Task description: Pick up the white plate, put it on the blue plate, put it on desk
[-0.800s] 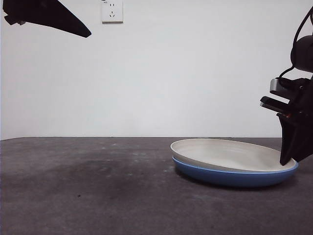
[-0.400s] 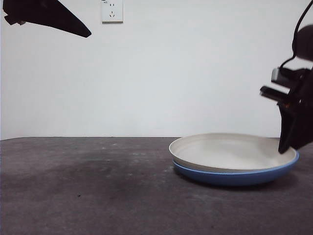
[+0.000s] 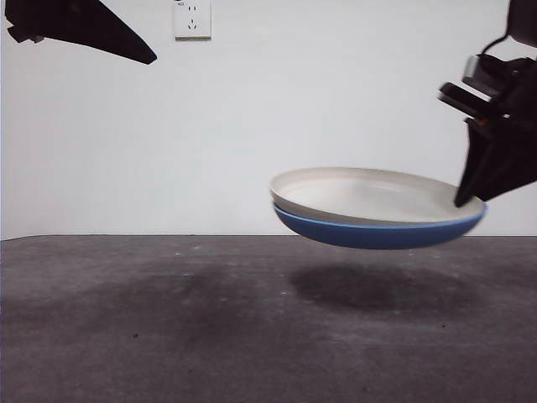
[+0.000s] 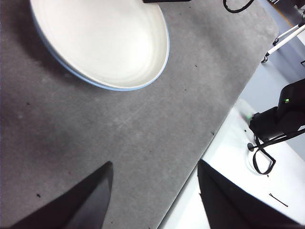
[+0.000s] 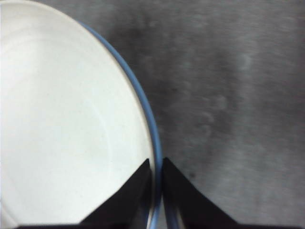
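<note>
On your right in the front view, the white plate (image 3: 369, 191) sits nested in the blue plate (image 3: 377, 232), both clear above the counter (image 3: 168, 327). The right pincer (image 5: 157, 164) pinches their right-hand rim. The left pincer (image 4: 152, 171) hangs high, well apart to the left.

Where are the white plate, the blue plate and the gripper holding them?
white plate (image 3: 369, 195), front view, on its inner surface.
blue plate (image 3: 377, 234), front view, on its glossy underside.
right gripper (image 5: 157, 167), right wrist view, between its fingertips at the stacked rims.
</note>
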Controlling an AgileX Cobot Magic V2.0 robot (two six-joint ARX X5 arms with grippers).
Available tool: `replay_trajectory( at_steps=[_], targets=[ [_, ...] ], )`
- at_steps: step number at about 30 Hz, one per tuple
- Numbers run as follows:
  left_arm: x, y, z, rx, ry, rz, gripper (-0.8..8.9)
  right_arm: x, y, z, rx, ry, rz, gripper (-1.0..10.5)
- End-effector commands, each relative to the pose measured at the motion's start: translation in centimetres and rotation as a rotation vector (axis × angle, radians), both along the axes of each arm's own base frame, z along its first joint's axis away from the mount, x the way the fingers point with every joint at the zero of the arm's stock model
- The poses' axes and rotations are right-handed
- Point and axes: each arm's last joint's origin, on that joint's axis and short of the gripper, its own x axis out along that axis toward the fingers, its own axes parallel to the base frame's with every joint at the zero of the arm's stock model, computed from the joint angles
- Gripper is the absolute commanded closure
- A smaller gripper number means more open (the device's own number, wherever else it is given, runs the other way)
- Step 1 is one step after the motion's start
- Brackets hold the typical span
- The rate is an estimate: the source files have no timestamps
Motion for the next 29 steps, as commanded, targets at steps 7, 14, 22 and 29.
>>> replay_trajectory(
  at_steps=[7, 14, 22, 29],
  targets=[
    [0.1, -0.2, 0.2, -0.007, -0.014, -0.01, 5.33, 0.7, 4.3, 1.4, 0.066, -0.079, 0.05, 9.4],
    [0.1, -0.2, 0.2, -0.006, -0.013, -0.01, 5.33, 1.6, 7.1, -0.5, 0.092, -0.052, 0.071, 9.4],
    [0.1, -0.2, 0.2, -0.006, -0.013, -0.01, 5.33, 3.8, 9.4, -2.9, 0.06, 0.009, 0.08, 9.4],
    [0.1, -0.2, 0.2, -0.006, -0.012, -0.01, 5.33, 5.3, 10.2, -5.2, 0.037, 0.066, 0.08, 9.4]
  ],
)
